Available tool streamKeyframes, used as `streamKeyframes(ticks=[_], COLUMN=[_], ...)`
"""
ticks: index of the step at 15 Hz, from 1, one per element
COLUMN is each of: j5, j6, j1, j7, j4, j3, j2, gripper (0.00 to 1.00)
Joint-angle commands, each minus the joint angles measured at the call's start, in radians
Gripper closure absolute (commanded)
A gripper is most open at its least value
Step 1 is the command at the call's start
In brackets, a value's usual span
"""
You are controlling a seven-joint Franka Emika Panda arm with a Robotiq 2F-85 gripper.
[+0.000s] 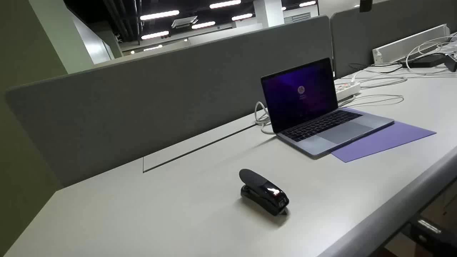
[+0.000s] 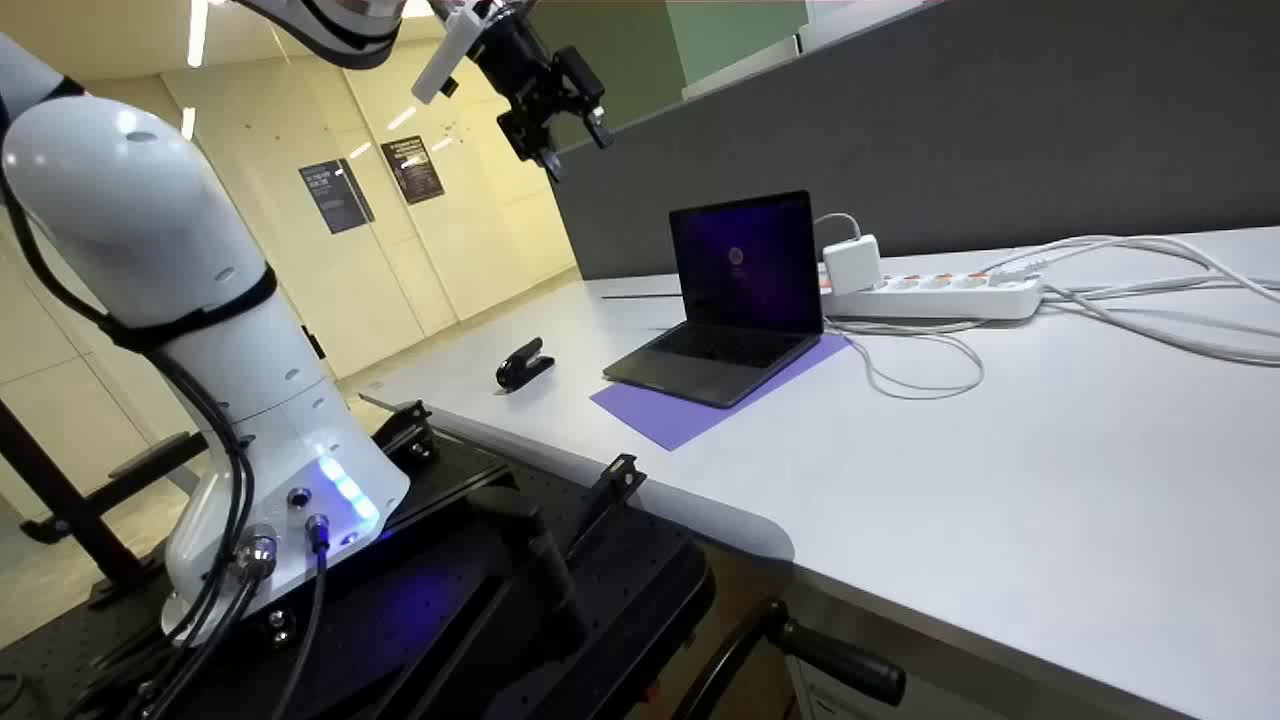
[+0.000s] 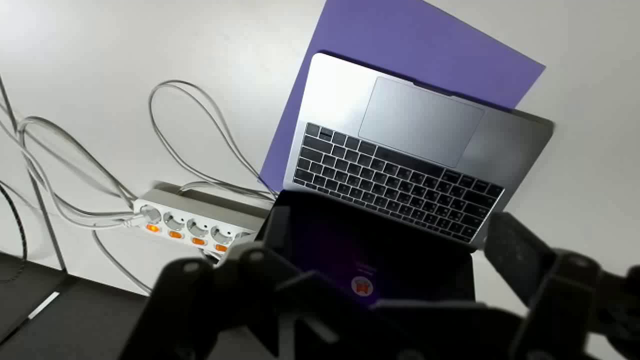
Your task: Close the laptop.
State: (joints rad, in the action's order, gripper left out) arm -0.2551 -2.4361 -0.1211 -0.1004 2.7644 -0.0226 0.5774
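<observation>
The silver-grey laptop stands open on the white desk in both exterior views (image 1: 342, 132) (image 2: 715, 365). Its dark purple screen (image 1: 300, 94) is raised and lit, tilted back from the dark keyboard. In the wrist view the laptop (image 3: 420, 120) shows its trackpad and keyboard, with the screen below them in the picture. My gripper (image 2: 577, 150) hangs in the air above and to one side of the laptop, apart from it. In the wrist view the gripper's fingers (image 3: 397, 245) are wide apart with nothing between them, and they cover part of the screen.
A purple sheet (image 2: 665, 415) lies partly under the laptop. A white power strip (image 2: 950, 297) with a charger and loose cables (image 2: 1150, 290) sits beside the screen. A black stapler (image 1: 264, 192) stands on the desk. A grey partition (image 1: 171, 96) runs behind the laptop.
</observation>
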Motion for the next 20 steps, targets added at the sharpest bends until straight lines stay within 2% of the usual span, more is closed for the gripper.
streamKeyframes(ticks=[1,18,20], j5=[-0.003,-0.003,-0.024], j6=[0.003,0.003,-0.044], j1=[0.004,0.004,-0.022], j7=[0.002,0.002,0.034], j4=[-0.001,-0.001,-0.027], j3=[-0.004,-0.004,0.004], j2=[0.000,0.000,-0.024], gripper=[0.00,0.00,0.00])
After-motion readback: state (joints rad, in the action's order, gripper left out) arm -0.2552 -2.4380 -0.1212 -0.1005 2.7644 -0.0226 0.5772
